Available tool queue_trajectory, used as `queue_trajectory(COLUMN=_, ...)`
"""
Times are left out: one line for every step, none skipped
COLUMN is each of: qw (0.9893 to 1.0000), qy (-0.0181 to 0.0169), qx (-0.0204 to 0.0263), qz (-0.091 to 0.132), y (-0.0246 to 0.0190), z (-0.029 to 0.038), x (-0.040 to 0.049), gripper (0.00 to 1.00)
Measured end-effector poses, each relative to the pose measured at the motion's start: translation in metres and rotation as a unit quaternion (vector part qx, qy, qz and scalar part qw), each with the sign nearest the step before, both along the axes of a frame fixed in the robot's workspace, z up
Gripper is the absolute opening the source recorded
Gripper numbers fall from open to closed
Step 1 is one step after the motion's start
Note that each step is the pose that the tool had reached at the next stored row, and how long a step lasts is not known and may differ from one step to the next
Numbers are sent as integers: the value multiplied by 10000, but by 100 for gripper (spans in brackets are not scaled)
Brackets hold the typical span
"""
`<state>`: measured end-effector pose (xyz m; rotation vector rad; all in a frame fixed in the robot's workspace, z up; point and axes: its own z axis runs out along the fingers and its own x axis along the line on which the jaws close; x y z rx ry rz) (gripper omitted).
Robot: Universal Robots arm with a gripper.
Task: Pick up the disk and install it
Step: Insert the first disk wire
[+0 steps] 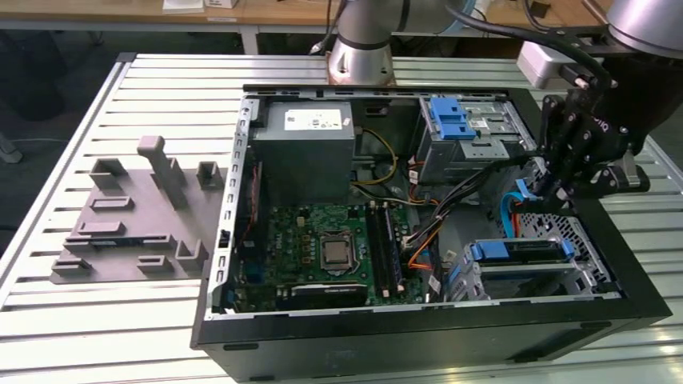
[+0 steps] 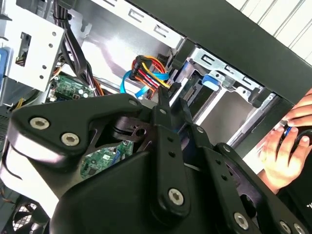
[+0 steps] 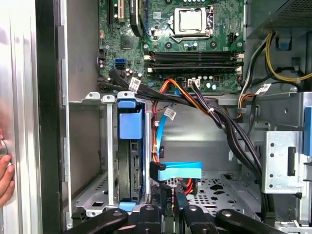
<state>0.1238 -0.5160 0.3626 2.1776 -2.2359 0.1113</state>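
Here the open computer case [image 1: 427, 336] sits on a slatted table [image 1: 64, 320]; the pincer [image 1: 549, 192] hangs inside, grip unclear.

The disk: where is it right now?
In the exterior view, the disk sits slotted in the silver cage in the computer case's front corner on the exterior view's right, beside the motherboard.

we see a silver-grey arm [image 1: 361, 36] with black cabling, and a black gripper [image 2: 165, 105] (linkage plates studded with silver screws)
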Motion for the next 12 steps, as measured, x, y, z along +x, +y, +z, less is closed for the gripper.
queue_trajectory(qw=10000, qy=-1, qx=-11, qz=-1, y=6, z=-8, x=-1, gripper=25)
queue_trajectory(qw=10000, qy=-3, qx=-26, qz=-1, y=12, z=-15, x=-1, gripper=25)
queue_trajectory(qw=10000, qy=-5, qx=-41, qz=-1, y=16, z=-22, x=-1, gripper=25)
queue_trajectory(qw=10000, qy=-8, qx=-58, qz=-1, y=18, z=-29, x=-1, gripper=25)
queue_trajectory(qw=10000, qy=-12, qx=-80, qz=-1, y=20, z=-36, x=-1, gripper=25)
queue_trajectory(qw=9999, qy=-17, qx=-108, qz=-1, y=21, z=-43, x=-1, gripper=25)
queue_trajectory(qw=9999, qy=-23, qx=-138, qz=-1, y=22, z=-50, x=-1, gripper=25)
queue_trajectory(qw=9999, qy=-29, qx=-167, qz=-1, y=23, z=-57, x=-1, gripper=25)
queue_trajectory(qw=9998, qy=-32, qx=-185, qz=-1, y=23, z=-64, x=-1, gripper=25)
queue_trajectory(qw=9998, qy=-34, qx=-196, qz=-1, y=24, z=-70, x=-1, gripper=25)
queue_trajectory(qw=9998, qy=-35, qx=-204, qz=-1, y=25, z=-75, x=-1, gripper=25)
queue_trajectory(qw=9998, qy=-36, qx=-208, qz=-1, y=26, z=-80, x=-1, gripper=25)
